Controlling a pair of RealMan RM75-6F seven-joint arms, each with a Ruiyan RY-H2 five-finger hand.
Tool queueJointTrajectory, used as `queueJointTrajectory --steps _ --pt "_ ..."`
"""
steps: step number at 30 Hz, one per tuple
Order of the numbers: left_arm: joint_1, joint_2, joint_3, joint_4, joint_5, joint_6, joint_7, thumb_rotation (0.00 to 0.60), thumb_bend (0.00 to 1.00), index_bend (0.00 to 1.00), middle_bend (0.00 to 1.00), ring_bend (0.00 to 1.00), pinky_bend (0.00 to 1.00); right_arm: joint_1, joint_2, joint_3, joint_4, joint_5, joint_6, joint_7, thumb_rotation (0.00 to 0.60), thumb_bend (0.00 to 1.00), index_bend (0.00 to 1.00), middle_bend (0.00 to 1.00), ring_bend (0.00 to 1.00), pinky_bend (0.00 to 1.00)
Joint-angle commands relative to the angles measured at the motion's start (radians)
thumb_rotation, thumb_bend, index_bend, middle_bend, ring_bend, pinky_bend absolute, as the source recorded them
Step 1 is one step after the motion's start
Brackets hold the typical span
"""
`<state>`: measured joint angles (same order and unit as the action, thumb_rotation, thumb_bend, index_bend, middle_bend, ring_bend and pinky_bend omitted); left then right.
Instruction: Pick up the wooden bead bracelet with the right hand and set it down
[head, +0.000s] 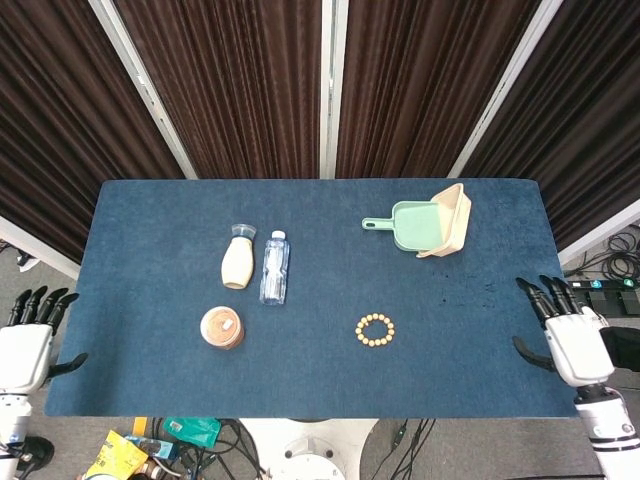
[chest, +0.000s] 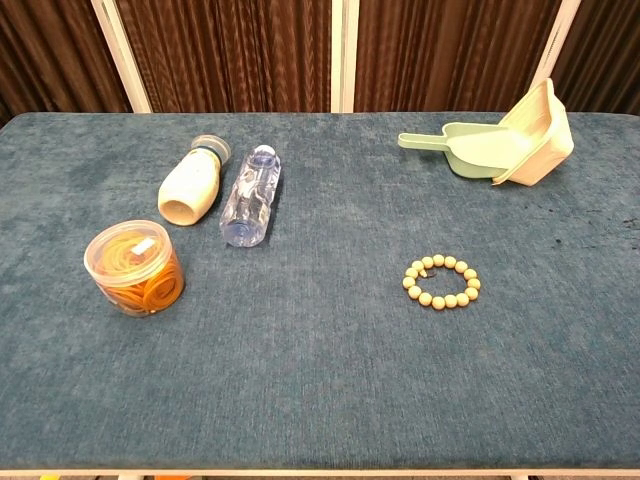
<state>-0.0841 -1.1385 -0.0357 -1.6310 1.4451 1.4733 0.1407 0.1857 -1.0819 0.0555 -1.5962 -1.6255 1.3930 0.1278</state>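
Note:
The wooden bead bracelet (head: 375, 330) (chest: 442, 282) lies flat on the blue tablecloth, right of centre near the front. My right hand (head: 568, 336) hovers at the table's right edge, fingers spread and empty, well to the right of the bracelet. My left hand (head: 27, 342) hangs off the table's left edge, fingers spread, holding nothing. Neither hand shows in the chest view.
A cream bottle (head: 237, 262) and a clear water bottle (head: 274, 267) lie side by side at left of centre. A round tub of rubber bands (head: 222, 327) stands in front of them. A green dustpan with a beige bin (head: 432, 223) sits at the back right.

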Motion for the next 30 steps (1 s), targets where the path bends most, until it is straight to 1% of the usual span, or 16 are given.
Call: queueJointTrajectory --steps 1,3,6,9,11,13,16,18,22,25,30 --pt "0.002 0.001 0.000 -0.002 0.000 0.003 0.002 0.600 0.04 0.16 0.13 0.02 0.02 0.114 -0.008 -0.006 -0.012 -0.097 -0.106 0.070 0.600 0.29 0.12 0.25 0.01 0.06" --pt "0.004 0.001 0.000 -0.004 0.000 0.006 0.002 0.600 0.04 0.16 0.13 0.02 0.02 0.175 -0.026 0.001 -0.015 -0.135 -0.156 0.091 0.600 0.32 0.18 0.29 0.04 0.08" --pt "0.006 0.003 0.002 -0.007 0.001 0.006 0.003 0.600 0.04 0.16 0.13 0.02 0.02 0.284 -0.074 0.012 -0.004 -0.176 -0.266 0.103 0.600 0.34 0.24 0.34 0.06 0.11" --pt "0.008 0.011 0.007 -0.015 0.006 0.003 0.005 0.600 0.04 0.16 0.13 0.02 0.02 0.401 -0.141 0.015 0.029 -0.192 -0.413 0.089 0.600 0.35 0.26 0.35 0.07 0.12" --pt "0.010 0.011 0.006 -0.018 0.009 0.008 -0.001 0.600 0.04 0.16 0.13 0.02 0.02 0.452 -0.186 0.017 0.060 -0.188 -0.478 0.067 0.600 0.35 0.27 0.35 0.07 0.12" --pt "0.012 0.012 0.007 -0.017 0.010 0.012 -0.004 0.600 0.04 0.16 0.13 0.02 0.02 0.496 -0.241 0.018 0.105 -0.183 -0.537 0.021 0.600 0.34 0.28 0.35 0.07 0.13" --pt "0.013 0.012 0.009 -0.014 0.008 0.007 -0.009 0.600 0.03 0.16 0.13 0.02 0.02 0.534 -0.319 0.015 0.181 -0.170 -0.590 -0.062 0.600 0.28 0.31 0.37 0.08 0.14" --pt "0.013 0.013 0.008 -0.013 0.006 0.004 -0.013 0.600 0.04 0.16 0.13 0.02 0.02 0.546 -0.361 0.008 0.227 -0.163 -0.607 -0.107 0.600 0.24 0.33 0.37 0.09 0.16" --pt "0.013 0.012 0.007 -0.007 0.004 0.001 -0.023 0.600 0.04 0.16 0.13 0.02 0.02 0.560 -0.432 -0.009 0.313 -0.147 -0.621 -0.181 0.600 0.22 0.34 0.38 0.10 0.16" --pt "0.014 0.010 0.007 -0.001 0.000 -0.002 -0.029 0.600 0.04 0.16 0.13 0.02 0.02 0.559 -0.469 -0.017 0.366 -0.155 -0.583 -0.231 0.600 0.21 0.35 0.38 0.10 0.16" --pt "0.012 0.007 0.006 0.006 -0.004 -0.010 -0.038 0.600 0.04 0.16 0.13 0.02 0.02 0.565 -0.519 -0.029 0.436 -0.164 -0.530 -0.250 0.600 0.20 0.37 0.38 0.10 0.16"
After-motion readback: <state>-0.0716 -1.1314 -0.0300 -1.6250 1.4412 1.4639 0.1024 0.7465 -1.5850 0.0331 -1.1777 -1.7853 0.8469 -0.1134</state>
